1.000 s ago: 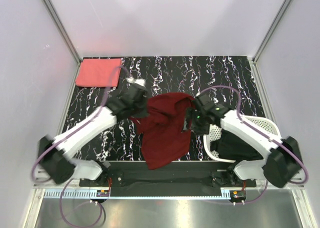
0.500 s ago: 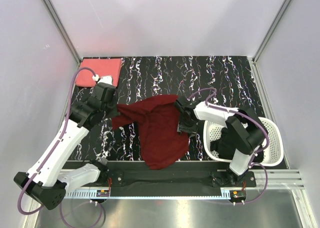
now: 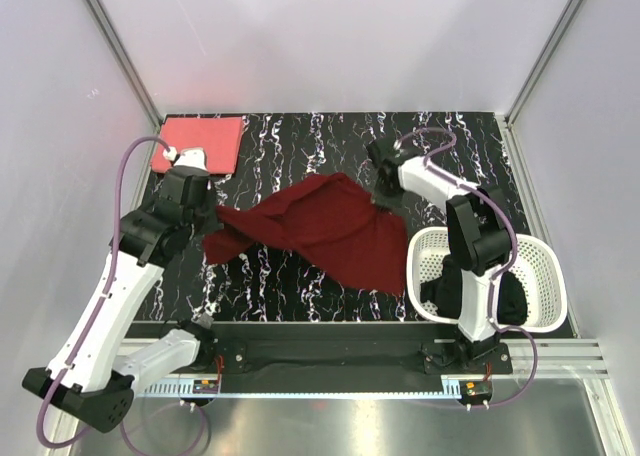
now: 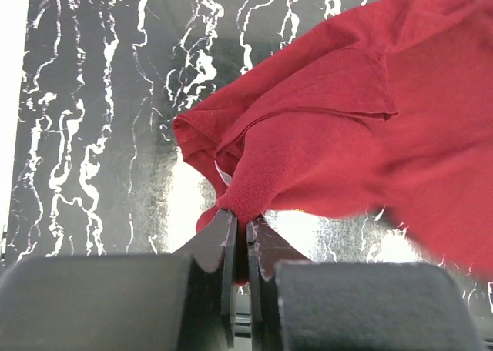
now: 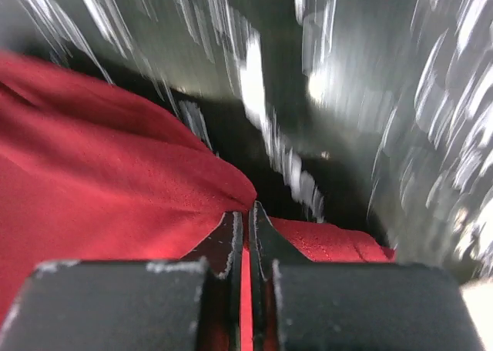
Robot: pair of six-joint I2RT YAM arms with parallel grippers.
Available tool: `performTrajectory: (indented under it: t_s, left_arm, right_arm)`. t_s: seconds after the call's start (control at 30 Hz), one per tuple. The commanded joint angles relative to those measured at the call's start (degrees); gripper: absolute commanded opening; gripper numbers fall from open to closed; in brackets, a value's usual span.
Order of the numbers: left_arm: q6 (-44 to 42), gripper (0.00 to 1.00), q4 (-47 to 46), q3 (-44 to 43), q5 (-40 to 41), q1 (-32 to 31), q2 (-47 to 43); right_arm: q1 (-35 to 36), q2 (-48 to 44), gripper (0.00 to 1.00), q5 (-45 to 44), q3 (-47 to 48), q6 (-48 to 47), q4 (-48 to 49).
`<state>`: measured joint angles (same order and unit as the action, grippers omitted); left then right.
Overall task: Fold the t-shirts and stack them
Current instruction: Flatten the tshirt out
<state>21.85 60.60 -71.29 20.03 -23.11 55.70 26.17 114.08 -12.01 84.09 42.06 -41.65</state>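
The dark maroon t-shirt hangs stretched over the middle of the black marbled table, held between both grippers. My left gripper is shut on a bunched edge at its left end; the left wrist view shows that gripper pinching the maroon cloth. My right gripper is shut on the shirt's far right edge; in the blurred right wrist view that gripper has red cloth between its jaws. A folded coral pink t-shirt lies at the back left corner. The black t-shirt lies in the basket.
A white lattice basket stands at the near right; my right arm's lower links rise over it. Grey walls and metal frame posts close in the table at the left, back and right. The arms' base rail runs along the near edge.
The right gripper shut on the maroon shirt's edge and carried it back and to the right. The left gripper pulled its end leftward. The shirt went from hanging bunched to stretched out.
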Motion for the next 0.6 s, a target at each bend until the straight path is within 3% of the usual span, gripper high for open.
performTrajectory:
  t_s: [0.0, 0.03, 0.07, 0.13, 0.2, 0.23, 0.33, 0.37, 0.47, 0.57]
  left_arm:
    - [0.56, 0.04, -3.37, 3.59, -3.4, 0.26, -0.59]
    - [1.35, 0.04, -3.73, 5.09, -7.16, 0.26, -1.2]
    - [3.71, 0.05, -4.17, 6.76, -8.94, 0.26, -1.73]
    - [8.01, 0.09, -5.31, 12.73, -14.12, 0.0, -4.18]
    - [11.53, 0.2, -6.02, 17.21, -16.07, -1.05, -6.12]
    - [14.42, 0.32, -5.93, 21.15, -17.73, -1.75, -7.26]
    - [20.05, 0.54, -4.79, 26.09, -19.76, -5.97, -9.91]
    - [21.47, 0.68, -4.53, 26.37, -19.68, -8.76, -10.43]
    - [23.33, 0.77, -6.44, 25.15, -19.5, -11.42, -14.03]
    - [20.79, 0.77, -12.22, 22.96, -18.01, -11.34, -14.31]
  right_arm:
    - [-5.07, 4.28, 0.0, -3.75, 14.4, -13.27, 0.95]
    - [-6.12, 6.05, 0.09, -2.24, 17.82, -15.85, 0.87]
    - [-6.4, 8.15, 0.27, -1.44, 26.56, -17.87, -3.92]
    - [-6.22, 12.56, 0.72, -3.28, 33.83, -20.44, -12.1]
    - [-6.05, 9.61, 0.75, -0.06, 32.9, -20.97, -11.97]
    - [-5.87, 7.75, 0.75, 1.1, 30.97, -20.97, -11.09]
    - [-4.91, -0.68, 0.75, 4.27, 21.75, -20.53, -9.08]
    - [-3.86, -2.62, 0.75, 5.67, 16.85, -20.62, -8.46]
    - [0.26, -8.86, 0.72, 11.91, 9.54, -20.71, -5.73]
    - [3.35, -10.45, 0.68, 15.51, 5.39, -18.61, -3.79]
